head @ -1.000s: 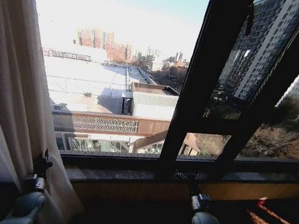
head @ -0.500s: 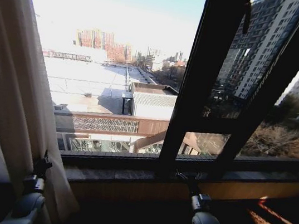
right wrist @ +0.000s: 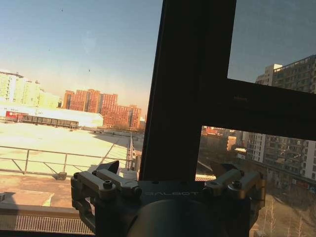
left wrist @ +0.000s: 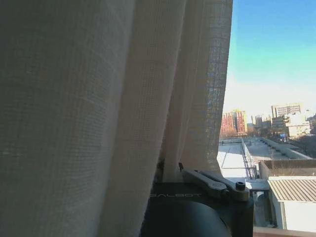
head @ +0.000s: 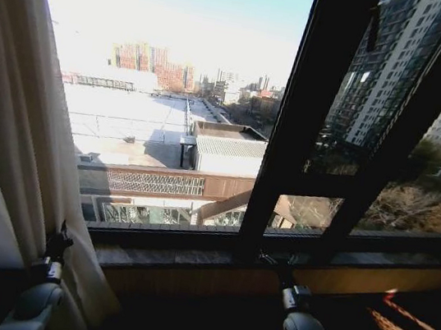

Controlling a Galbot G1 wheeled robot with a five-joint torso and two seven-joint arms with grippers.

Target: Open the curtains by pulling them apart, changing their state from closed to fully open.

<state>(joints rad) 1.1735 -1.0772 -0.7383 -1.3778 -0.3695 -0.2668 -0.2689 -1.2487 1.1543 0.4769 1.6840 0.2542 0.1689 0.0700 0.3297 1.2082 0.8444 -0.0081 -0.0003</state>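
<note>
Left gripper (head: 53,245) is closed on the curtains (head: 8,142), bunched at the window frame's (head: 314,121) left side. Right gripper (head: 277,261) is spread open, empty, at the frame's base.

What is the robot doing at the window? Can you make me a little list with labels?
curtains: sheer cream curtains bunched at the left side of the window
window: glass uncovered, dark window frame down the middle, city buildings outside
left gripper: left gripper low against the curtain's edge, fabric between its fingers
right gripper: right gripper open, by the window sill, holding nothing
</note>
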